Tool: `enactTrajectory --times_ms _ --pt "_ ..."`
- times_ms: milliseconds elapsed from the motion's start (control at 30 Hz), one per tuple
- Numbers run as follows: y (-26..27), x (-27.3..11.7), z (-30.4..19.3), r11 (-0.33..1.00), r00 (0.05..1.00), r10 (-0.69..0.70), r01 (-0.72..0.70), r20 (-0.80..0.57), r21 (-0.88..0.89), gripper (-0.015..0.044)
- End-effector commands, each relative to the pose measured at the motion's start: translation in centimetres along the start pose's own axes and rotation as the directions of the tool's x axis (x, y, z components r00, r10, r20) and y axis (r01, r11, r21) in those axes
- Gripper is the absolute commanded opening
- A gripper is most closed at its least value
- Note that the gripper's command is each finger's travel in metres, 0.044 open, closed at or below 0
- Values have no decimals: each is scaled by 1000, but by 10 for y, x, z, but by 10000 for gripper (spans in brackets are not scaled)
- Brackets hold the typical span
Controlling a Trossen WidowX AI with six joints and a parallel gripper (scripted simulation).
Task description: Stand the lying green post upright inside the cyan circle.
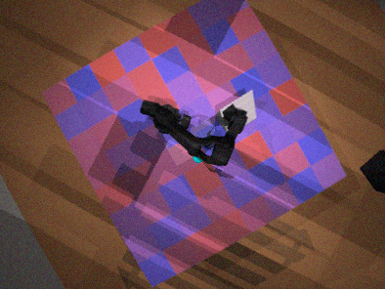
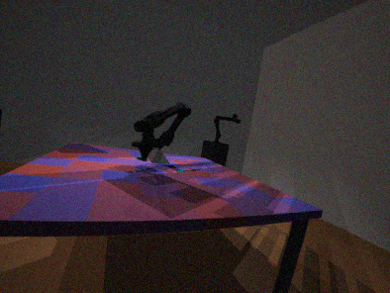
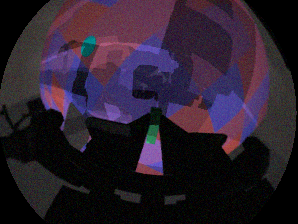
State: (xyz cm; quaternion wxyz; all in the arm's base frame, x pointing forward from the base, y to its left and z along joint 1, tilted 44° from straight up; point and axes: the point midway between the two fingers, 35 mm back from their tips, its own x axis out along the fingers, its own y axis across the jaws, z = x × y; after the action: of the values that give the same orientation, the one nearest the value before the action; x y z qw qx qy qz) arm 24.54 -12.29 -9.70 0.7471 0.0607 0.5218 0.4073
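The desk (image 1: 303,146) is a big patchwork of red, purple and blue squares. The black arm (image 1: 195,137) bends over the middle of it. The tool (image 1: 151,109) is low, toward the desk's left corner in the top view, nearly closed and squeezing the green post (image 3: 153,135). The post's long side runs straight out between the fingers. The cyan circle (image 1: 196,159) peeks out under the arm, near the middle. I see no writing anywhere.

My arm hides most of cyan circle (image 1: 196,159) from above (only sliver shows); green post (image 3: 153,135) mostly masked by my tool (image 3: 152,156), wrist view blurred.
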Motion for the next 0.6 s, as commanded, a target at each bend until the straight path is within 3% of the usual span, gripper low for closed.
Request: enactTrajectory --times_ms 0,567 --pt "-1 -14 0 1000 1000 -3 2 -5 -9 23" --pt "5 -69 -2 1000 1000 0 0 -4 -9 23"
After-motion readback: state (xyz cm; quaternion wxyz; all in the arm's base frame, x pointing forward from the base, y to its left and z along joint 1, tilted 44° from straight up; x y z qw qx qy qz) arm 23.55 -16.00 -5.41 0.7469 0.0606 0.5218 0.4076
